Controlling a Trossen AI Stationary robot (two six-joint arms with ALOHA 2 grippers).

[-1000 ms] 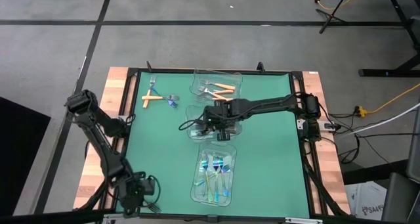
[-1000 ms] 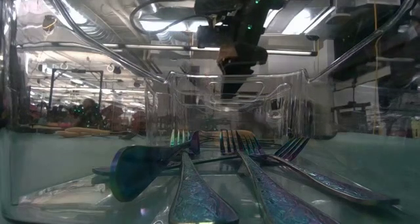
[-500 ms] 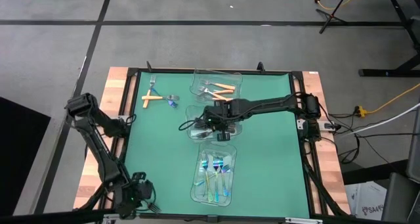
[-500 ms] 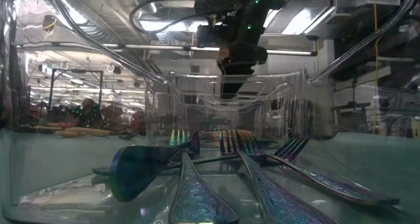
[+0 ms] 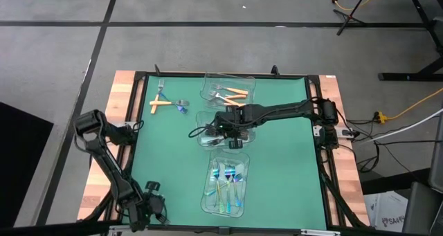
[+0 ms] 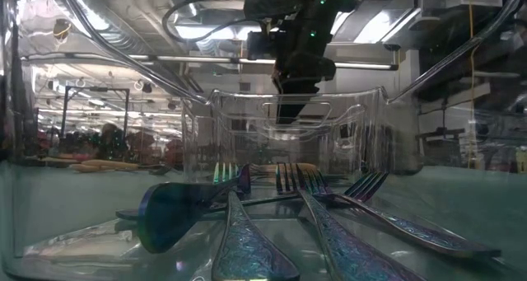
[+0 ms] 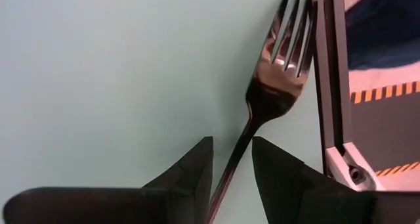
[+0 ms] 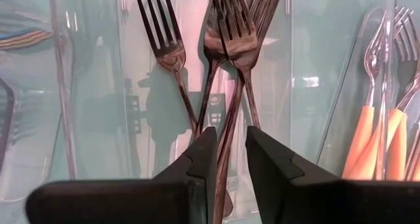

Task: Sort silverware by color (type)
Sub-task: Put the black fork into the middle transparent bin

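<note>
- The right claw (image 5: 216,133) hangs over the middle clear container (image 5: 204,118) at the centre of the desk (image 5: 284,174); its wrist view shows the fingers (image 8: 197,159) a narrow gap apart with a dark fork handle (image 8: 223,165) running between them, though whether they pinch it cannot be told.
- The left claw (image 5: 158,210) sits low at the desk's near left corner; its wrist view shows a dark fork (image 7: 275,86) lying on the green surface beside the black frame rail (image 7: 331,79), its handle passing between the slightly parted fingers (image 7: 190,168); a grip is not clear.
- The high view alone gives the whole layout: a far container (image 5: 211,82) with orange-handled forks (image 5: 232,93), the middle one under the right claw, and a near container (image 5: 208,194) with iridescent forks (image 5: 228,180).
- It also shows loose orange-handled forks (image 5: 160,102) and a small blue piece (image 5: 182,109) on the desk's far left, outside any container.
- The right wrist view adds several dark forks (image 8: 230,33) lying tines away inside the middle container.
- The low view looks through the near container's wall at iridescent blue-teal forks (image 6: 329,223) close up, with the right arm (image 6: 300,58) hanging behind.
- The right arm reaches in nearly straight from the right edge; the left arm is folded, elbow out past the desk's left side.
</note>
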